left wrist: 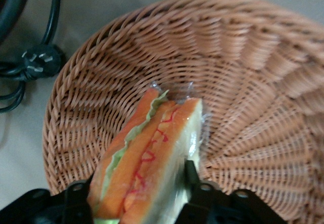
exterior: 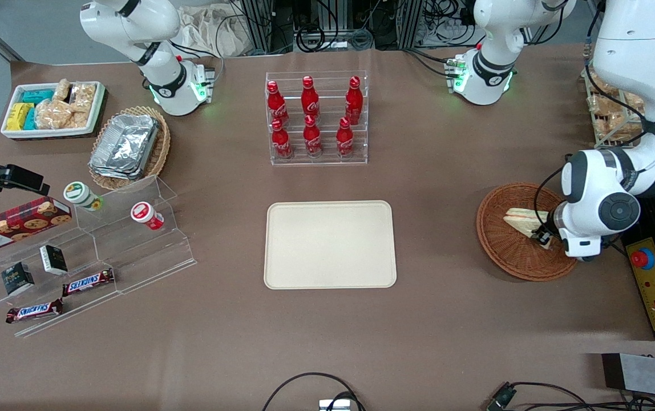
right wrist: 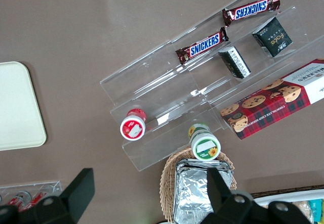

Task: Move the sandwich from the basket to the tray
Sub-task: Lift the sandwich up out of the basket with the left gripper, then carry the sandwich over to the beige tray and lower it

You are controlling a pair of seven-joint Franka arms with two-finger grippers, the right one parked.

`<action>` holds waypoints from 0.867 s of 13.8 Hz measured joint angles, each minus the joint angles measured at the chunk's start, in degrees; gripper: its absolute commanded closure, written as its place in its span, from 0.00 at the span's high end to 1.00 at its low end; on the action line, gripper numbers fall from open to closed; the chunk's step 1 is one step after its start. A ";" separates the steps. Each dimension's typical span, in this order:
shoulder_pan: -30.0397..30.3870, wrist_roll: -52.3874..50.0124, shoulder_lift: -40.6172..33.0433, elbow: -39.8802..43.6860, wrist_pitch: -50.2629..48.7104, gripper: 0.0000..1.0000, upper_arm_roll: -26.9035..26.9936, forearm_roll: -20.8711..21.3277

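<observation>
The sandwich [exterior: 524, 220] is a clear-wrapped wedge of pale bread with orange-red and green filling. It lies in the round reddish-brown wicker basket [exterior: 498, 245] toward the working arm's end of the table. My left gripper [exterior: 544, 235] is down in the basket with its fingers on either side of the sandwich. In the left wrist view the sandwich [left wrist: 152, 155] sits between the two black fingers [left wrist: 191, 176], which press its sides, over the basket weave [left wrist: 253, 107]. The cream-beige tray [exterior: 330, 244] lies flat in the table's middle; it also shows in the right wrist view [right wrist: 17, 107].
A clear rack of red bottles [exterior: 317, 117] stands farther from the camera than the tray. A control box with a red button [exterior: 653, 285] lies beside the basket. A clear stepped stand with snacks [exterior: 85, 251] and a tan basket of foil containers [exterior: 128, 145] lie toward the parked arm's end.
</observation>
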 measured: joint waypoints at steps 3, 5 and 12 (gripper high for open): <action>-0.26 0.01 -0.01 1.56 -0.11 0.00 -0.65 0.00; -0.74 0.01 -0.02 4.07 -2.73 0.00 -1.32 0.00; -2.36 0.31 -1.43 28.58 -30.56 0.00 -12.77 -1.62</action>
